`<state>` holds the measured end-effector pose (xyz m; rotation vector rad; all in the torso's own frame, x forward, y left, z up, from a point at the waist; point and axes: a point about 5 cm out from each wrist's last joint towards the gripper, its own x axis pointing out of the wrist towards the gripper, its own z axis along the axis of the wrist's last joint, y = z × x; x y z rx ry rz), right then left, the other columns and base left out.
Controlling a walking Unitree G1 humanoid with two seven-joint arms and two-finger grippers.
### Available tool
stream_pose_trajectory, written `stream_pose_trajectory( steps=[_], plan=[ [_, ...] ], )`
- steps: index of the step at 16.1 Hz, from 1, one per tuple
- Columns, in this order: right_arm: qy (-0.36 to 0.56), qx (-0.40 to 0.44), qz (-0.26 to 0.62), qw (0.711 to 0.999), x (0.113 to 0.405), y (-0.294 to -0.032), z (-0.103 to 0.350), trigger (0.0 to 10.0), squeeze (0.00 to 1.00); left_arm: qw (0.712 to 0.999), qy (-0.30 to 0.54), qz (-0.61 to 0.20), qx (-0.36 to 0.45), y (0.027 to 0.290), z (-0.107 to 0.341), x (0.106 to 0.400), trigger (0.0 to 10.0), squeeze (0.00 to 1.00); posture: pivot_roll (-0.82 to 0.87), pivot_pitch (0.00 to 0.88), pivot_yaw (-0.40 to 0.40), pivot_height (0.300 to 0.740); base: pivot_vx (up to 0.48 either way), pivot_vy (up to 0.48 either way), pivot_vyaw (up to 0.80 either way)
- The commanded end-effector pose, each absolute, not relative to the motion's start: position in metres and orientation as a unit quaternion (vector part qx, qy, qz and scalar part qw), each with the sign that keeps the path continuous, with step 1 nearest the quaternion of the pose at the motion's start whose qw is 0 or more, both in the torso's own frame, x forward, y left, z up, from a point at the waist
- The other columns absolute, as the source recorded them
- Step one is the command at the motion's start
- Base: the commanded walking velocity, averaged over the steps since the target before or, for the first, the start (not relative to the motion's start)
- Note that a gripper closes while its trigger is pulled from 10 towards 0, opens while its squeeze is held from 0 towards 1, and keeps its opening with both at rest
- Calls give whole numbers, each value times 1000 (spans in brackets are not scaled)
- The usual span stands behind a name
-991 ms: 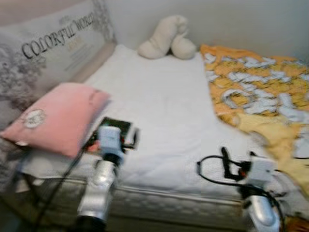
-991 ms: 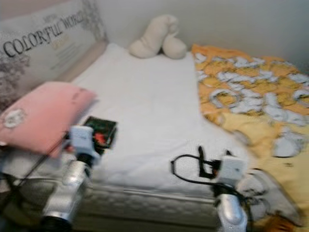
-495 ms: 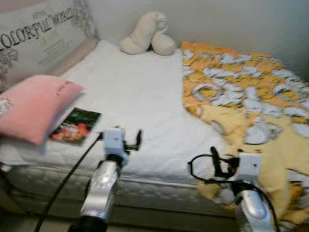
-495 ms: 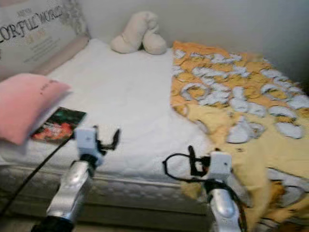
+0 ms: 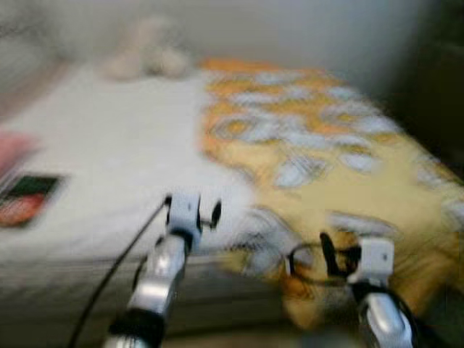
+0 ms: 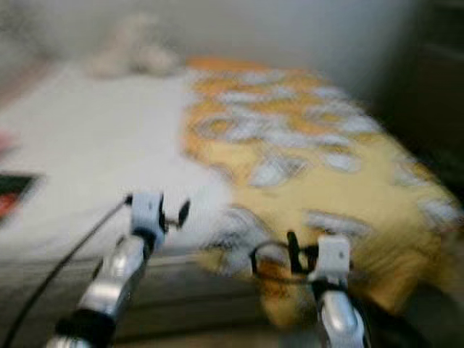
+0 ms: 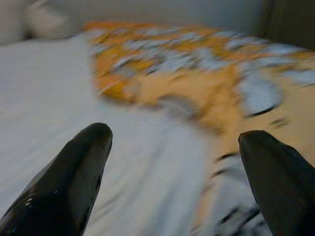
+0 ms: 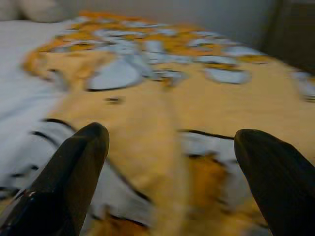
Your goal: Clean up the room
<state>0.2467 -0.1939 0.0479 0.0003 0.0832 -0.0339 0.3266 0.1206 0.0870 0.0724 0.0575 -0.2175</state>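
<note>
Image quality: head views heavily motion-blurred; fine detail is unreliable.
Writing: no brand, label or lettering legible in any view.
Bed: white-sheeted mattress (image 5: 109, 145), smooth flat cloth, occupying the left and centre of the frame.
Blanket: rumpled yellow-orange blanket with pale grey-white patches (image 5: 341, 152), soft fabric, spread over the right half of the bed and hanging over its near edge at lower right.
Book: flat dark rectangular book with red and green cover (image 5: 25, 197), lying on the sheet at the left edge of the frame.
Soft toy: cream lumpy plush shape (image 5: 145, 54), upper left, at the far side of the bed.
Left gripper (image 7: 172, 147): fingers spread wide apart, holding nothing, over the sheet beside the blanket's edge.
Right gripper (image 8: 170, 147): fingers spread wide apart, holding nothing, over the blanket.
</note>
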Motion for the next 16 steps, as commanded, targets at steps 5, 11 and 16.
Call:
stream_pose_trajectory(
  steps=[5,11,16],
  plan=[
    [32,6,-10,999,247,-186,47,10000,0,995,39,-94,23,135,77,327,10000,0,49,0,-16,740,0,0,-736],
    [22,6,-1,1000,252,-182,50,10000,0,996,10,-77,45,141,89,335,10000,0,46,0,-11,740,129,352,-245],
    [26,0,3,1000,254,-183,48,10000,0,996,6,-82,39,141,89,336,10000,0,45,0,-15,740,49,431,0]
  ],
)
